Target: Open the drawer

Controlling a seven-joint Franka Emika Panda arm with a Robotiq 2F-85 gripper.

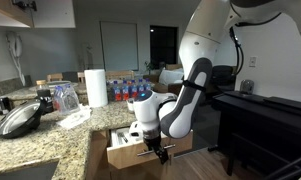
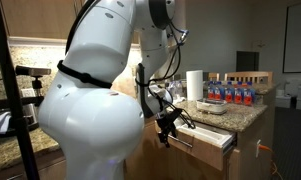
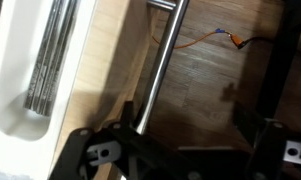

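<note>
The light-brown wood drawer (image 1: 123, 150) stands pulled out from under the granite counter in both exterior views, its front (image 2: 202, 139) well clear of the cabinet. In the wrist view its silver bar handle (image 3: 162, 55) runs diagonally, with the white cutlery tray (image 3: 15, 70) and metal utensils (image 3: 50, 55) inside to the left. My gripper (image 3: 185, 152) is open, fingers wide apart. The handle's lower end lies just inside the left finger (image 3: 98, 150), and nothing is clamped. From outside, the gripper (image 1: 158, 152) hangs at the drawer front (image 2: 168, 134).
The granite counter (image 1: 50, 135) holds a paper towel roll (image 1: 95, 87), water bottles (image 1: 125, 90), a plastic bag (image 1: 65, 97) and a lidded pan (image 1: 18, 120). A black table (image 1: 265, 115) stands close behind the arm. Wood floor (image 3: 220, 70) lies below the drawer.
</note>
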